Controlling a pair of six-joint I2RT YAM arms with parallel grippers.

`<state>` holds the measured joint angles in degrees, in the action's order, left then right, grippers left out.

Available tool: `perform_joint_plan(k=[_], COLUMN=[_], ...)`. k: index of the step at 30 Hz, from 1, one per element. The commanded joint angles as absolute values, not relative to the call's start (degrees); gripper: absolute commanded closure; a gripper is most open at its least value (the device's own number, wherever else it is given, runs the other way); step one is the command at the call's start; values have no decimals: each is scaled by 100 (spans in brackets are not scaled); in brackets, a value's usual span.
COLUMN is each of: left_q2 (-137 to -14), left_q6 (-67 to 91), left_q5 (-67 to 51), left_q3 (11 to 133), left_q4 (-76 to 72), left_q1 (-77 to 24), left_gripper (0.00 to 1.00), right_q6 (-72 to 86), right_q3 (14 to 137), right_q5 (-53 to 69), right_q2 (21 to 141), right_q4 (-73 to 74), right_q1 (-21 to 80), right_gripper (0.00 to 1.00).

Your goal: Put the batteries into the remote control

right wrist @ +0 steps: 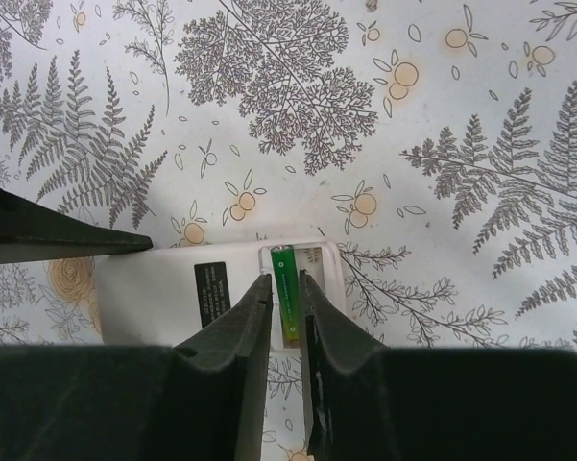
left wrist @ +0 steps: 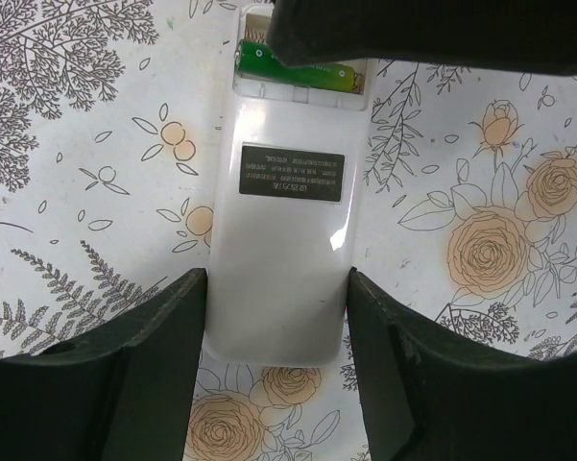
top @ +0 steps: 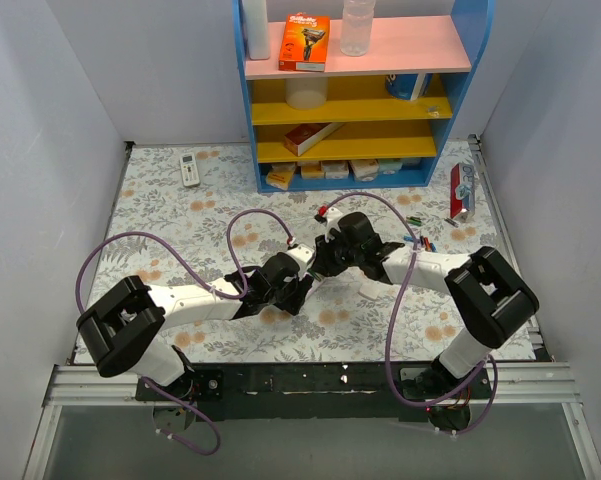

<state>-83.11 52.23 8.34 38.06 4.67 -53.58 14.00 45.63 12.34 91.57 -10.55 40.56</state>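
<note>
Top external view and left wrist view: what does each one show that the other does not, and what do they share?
Only the top external view shows the blue shelf unit, a second white remote to its left, and loose batteries on the right. Only the left wrist view shows the remote control back up, its dark label, and a green battery in the recess, with the left gripper clamped on the near end. Both show the floral tablecloth and the right gripper meeting the left one.

Top camera looked down from behind the arms (top: 195,298) over the whole counter (top: 160,200). Both wrist cameras looked closely down past their fingers (left wrist: 125,375), sharing the remote control (left wrist: 288,250) and green battery (right wrist: 287,288).
</note>
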Motion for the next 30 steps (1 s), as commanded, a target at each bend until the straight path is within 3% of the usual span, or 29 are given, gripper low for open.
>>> perform_joint_plan(k=[1, 19, 30], left_q2=[-8033, -8042, -8051], left_q6=[5124, 5098, 5124], left_q5=[817, 782, 817], left_q3=[3771, 3788, 3788], left_q4=[308, 299, 308], left_q1=[-5335, -5335, -5335], left_gripper=[59, 59, 59], right_q6=[1187, 1046, 1098], right_q3=[4825, 5115, 4931], right_q5=[1538, 1380, 1476], right_q2=[9378, 9747, 9800], right_q4=[-1512, -1503, -1564], right_q1=[4052, 4052, 4052], right_gripper=[77, 77, 90])
